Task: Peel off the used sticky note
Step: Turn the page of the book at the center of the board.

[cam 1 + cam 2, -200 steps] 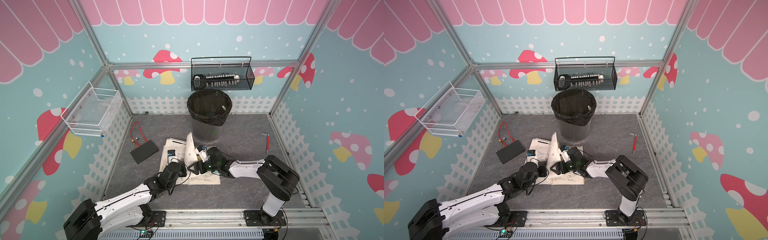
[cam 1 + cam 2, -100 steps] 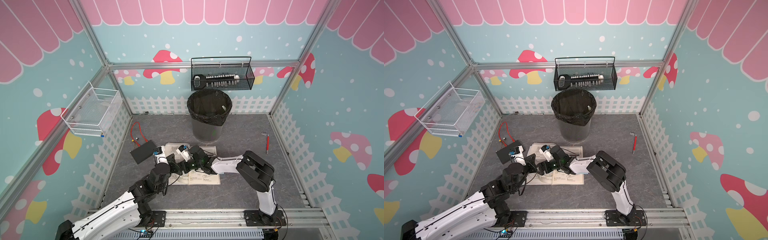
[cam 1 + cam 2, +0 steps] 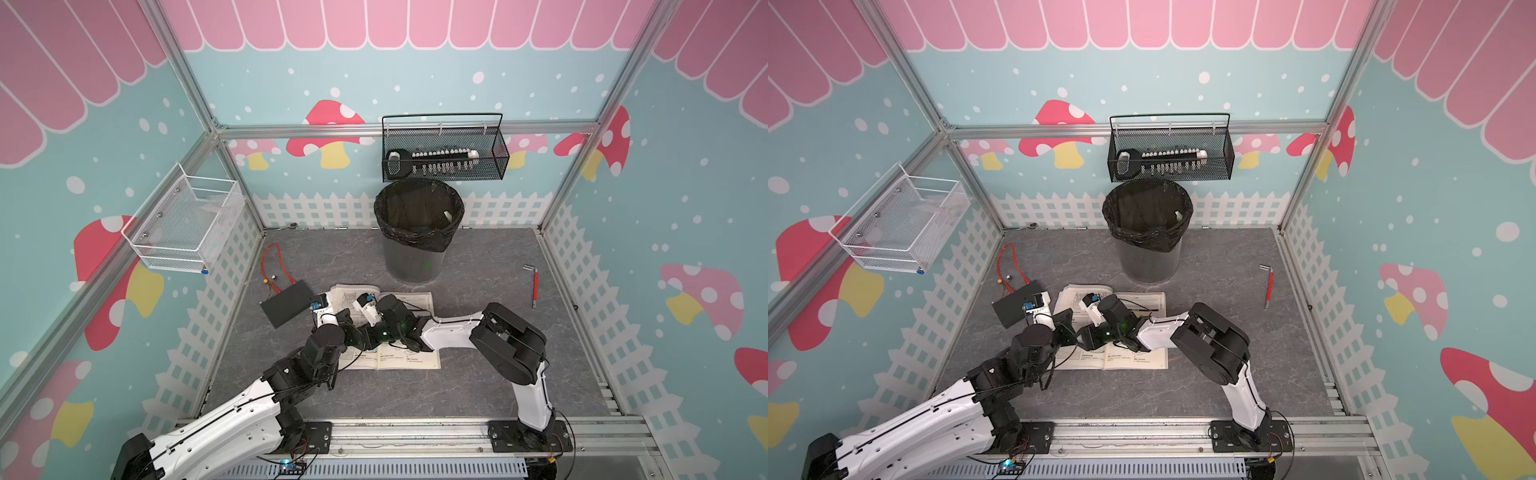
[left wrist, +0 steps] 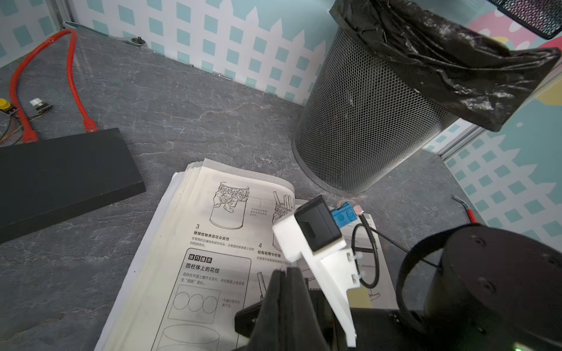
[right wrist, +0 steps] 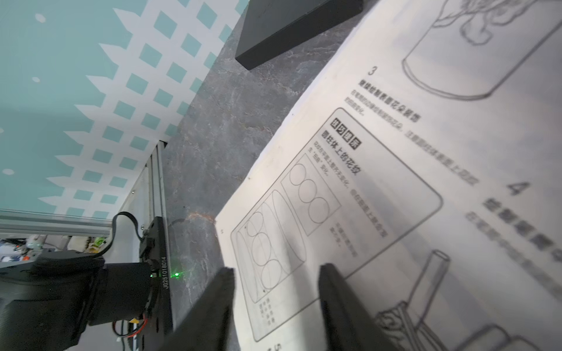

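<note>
Both arms reach low over the open book [image 3: 411, 360] on the counter [image 3: 478, 390]. The left hand [image 4: 286, 275] has its fingers together. The right hand [image 5: 276, 273] has its fingers apart above the left page. The sticky note [image 4: 363, 293] appears as a pale yellow patch on the right page, mostly hidden. The black-lined bin [image 3: 415, 266] contains a white scrap [image 3: 448, 216].

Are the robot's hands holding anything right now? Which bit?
Nothing is held. The left gripper is shut with nothing showing in it, and the right gripper is open over the book.
</note>
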Available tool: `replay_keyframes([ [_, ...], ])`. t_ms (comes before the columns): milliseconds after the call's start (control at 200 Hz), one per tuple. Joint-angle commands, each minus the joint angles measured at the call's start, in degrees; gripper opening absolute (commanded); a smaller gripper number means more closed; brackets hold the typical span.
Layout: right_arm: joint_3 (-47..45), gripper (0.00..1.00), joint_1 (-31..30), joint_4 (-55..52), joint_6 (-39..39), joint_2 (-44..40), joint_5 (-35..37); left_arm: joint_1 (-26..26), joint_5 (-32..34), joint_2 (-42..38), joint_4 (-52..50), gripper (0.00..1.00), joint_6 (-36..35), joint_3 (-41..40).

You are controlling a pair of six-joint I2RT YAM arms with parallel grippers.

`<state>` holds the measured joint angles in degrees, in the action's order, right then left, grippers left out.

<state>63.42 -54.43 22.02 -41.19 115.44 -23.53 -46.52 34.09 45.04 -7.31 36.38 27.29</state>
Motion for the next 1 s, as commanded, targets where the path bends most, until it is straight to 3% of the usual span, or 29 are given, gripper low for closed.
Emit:
replay_keyframes([
  [0,-2.88,0.22,-0.32,-4.35,0.52,-1.73,5.55,1.69,0.04,4.02,4.35,0.0,-0.66,0.22],
  [105,-5.85,0.14,-0.34,-2.05,-0.66,-1.77,4.52,4.2,-1.05,10.37,10.19,0.0,-1.62,0.46],
  [295,-9.43,0.14,-1.04,2.23,-1.24,-1.51,1.65,10.74,-5.4,21.25,20.26,0.0,-5.17,3.29],
  [500,-9.97,0.14,-1.55,2.68,-0.32,-2.55,0.6,17.29,-11.12,31.4,23.93,0.0,-6.3,5.97],
  [996,-10.42,0.13,-1.55,0.41,0.83,-9.08,1.78,20.24,-18.27,45.99,21.31,0.0,-3.98,9.6],
])
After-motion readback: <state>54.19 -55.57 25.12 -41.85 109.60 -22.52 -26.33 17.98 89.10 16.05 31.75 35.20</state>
